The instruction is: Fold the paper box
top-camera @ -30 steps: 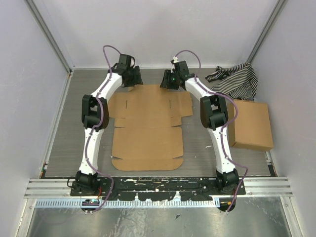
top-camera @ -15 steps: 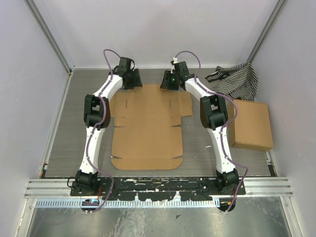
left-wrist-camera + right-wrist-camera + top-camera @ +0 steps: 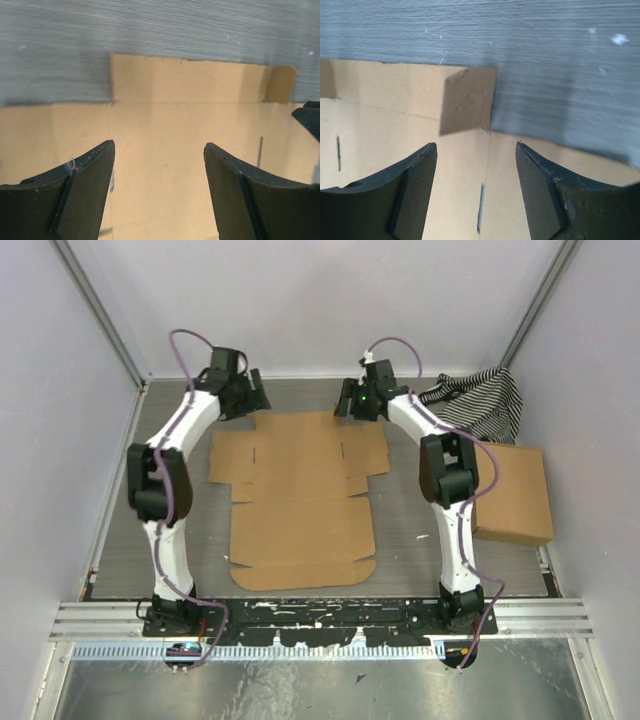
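1. Left arm reaches far up the desk [image 3: 400, 530], elbow bent out to the left. The left end effector [image 3: 248, 396] hangs above the far left corner of the paper box [image 3: 300, 500].
2. Left wrist view: left end effector [image 3: 159, 147] has its jaws spread, nothing between them; flat cardboard [image 3: 175, 120] shows below.
3. Right arm stretches up the right side, with the right end effector [image 3: 352, 402] over the sheet's far right corner.
4. Right wrist view: right end effector [image 3: 476, 146] is likewise spread and holds nothing. Beneath it a small corner tab [image 3: 467, 100] looks shaded, seemingly lifted.
5. The paper box lies unfolded and flat mid-desk between the arms, rounded tabs toward the bases.
6. A larger cardboard box [image 3: 512, 495] sits right of the right arm, apart from the sheet.
7. A striped cloth [image 3: 475, 402] is heaped in the far right corner, just behind that box.
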### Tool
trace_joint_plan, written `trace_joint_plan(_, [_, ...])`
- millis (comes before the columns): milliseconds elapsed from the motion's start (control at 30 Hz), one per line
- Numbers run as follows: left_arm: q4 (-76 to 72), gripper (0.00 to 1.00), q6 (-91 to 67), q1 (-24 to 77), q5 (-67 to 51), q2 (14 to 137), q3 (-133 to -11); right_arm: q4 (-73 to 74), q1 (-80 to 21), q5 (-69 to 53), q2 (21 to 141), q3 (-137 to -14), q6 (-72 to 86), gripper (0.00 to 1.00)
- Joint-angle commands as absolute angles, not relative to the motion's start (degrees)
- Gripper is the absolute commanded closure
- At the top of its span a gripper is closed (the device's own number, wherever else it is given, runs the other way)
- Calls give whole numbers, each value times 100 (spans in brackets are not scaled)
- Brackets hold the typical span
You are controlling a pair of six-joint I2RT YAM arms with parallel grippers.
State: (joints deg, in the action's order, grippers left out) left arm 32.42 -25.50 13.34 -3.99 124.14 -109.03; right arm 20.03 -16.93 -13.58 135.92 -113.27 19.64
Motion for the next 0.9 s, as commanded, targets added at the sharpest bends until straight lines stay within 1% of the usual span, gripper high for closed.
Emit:
trace_joint_plan(0, [2753,21,-2835,1047,-266,10802,-9528,1935,-1372,-1186,11895,-10695,1882,30])
trace_joint_plan(133, [2541,22,-3238,1033,-203,9600,-7977,2274,-1326,-998,11020,-9479,1807,29])
trace_joint_plan(233, [2421,22,-3464,1037,-206,8841,-6907,2180,-1334,-1146,10491,-8193,1970,30])
trace_joint_plan(333, [2503,22,-3539,1032,-234,8402,-6230,1884,-1382,-1339,10077,-7220,2098,31])
trace_joint_plan(400, [2520,22,-3542,1037,-317,8156,-5856,1726,-1431,-1448,9920,-6792,2133,31])
trace_joint_plan(500, [2553,22,-3551,1037,-250,7723,-5383,1552,-1539,-1565,9721,-6331,2172,31])
trace_joint_plan(633, [2443,22,-3639,1034,-49,7325,-4970,1491,-1607,-1608,9593,-6014,2271,31])
trace_joint_plan(733, [2286,22,-3700,1037,1,7400,-4746,1385,-1634,-1635,9609,-5890,2281,32])
trace_joint_plan(867, [2200,22,-3782,1038,-174,7904,-4692,1364,-1705,-1805,9779,-5950,2225,34])
